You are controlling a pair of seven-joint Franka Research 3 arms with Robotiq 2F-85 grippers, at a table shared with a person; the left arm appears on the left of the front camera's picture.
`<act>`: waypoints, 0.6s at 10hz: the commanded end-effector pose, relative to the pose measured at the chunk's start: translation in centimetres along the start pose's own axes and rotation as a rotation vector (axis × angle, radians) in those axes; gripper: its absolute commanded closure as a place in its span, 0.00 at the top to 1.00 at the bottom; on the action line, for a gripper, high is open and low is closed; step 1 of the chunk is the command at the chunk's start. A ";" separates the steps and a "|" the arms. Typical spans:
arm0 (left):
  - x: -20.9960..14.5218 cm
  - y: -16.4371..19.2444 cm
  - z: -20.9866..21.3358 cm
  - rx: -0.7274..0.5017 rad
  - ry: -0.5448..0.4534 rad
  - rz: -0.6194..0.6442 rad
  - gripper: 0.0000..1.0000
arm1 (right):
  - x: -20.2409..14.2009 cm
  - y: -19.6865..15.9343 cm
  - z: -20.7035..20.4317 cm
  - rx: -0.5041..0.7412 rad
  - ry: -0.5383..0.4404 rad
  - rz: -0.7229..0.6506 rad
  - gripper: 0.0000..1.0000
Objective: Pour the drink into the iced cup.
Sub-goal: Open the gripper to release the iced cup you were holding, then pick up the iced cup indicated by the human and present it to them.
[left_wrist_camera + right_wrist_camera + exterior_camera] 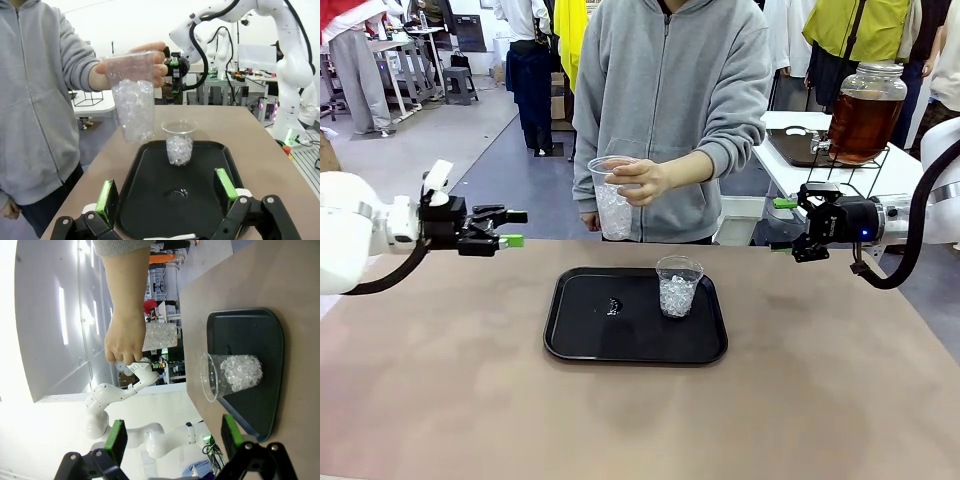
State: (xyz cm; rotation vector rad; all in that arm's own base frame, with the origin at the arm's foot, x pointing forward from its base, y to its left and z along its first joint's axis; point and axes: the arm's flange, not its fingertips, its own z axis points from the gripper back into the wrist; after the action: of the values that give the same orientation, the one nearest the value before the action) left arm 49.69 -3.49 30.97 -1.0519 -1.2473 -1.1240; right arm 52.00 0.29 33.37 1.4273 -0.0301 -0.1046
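Left gripper (515,228) & right gripper (782,224) hang released, empty. Person's hand (640,180) holds iced cup (613,212); 2nd iced cup (677,288) stands on black tray (580,335).

My flanks free, middle blocked
I have bare counter (440,380) either side of the tray (580,335); an iced cup (678,286) stands on it, and a person's hand (642,181) holds a second cup (613,208) over the counter's far side.

Clear cup (678,287), ice inside, standing upright on black tray (580,335). Second cup (613,205), also iced, hanging in hand (642,180) above table's far edge. Brown drink (863,125) sitting in big jar (876,78), far right.
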 end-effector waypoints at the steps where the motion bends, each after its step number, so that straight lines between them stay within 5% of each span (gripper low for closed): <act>1: 0.1 -0.6 0.7 -0.015 -0.001 -0.016 1.00 | 0.0 0.1 0.0 0.002 -0.001 0.003 1.00; 6: 0.0 0.0 0.0 0.000 0.000 0.000 1.00 | 0.0 0.1 0.0 0.002 -0.001 0.003 1.00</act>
State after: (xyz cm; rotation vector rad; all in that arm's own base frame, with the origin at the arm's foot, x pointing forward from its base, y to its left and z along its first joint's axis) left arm 49.58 -3.31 30.79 -1.0558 -1.2382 -1.1302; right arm 52.00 0.29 33.37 1.4273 -0.0301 -0.1046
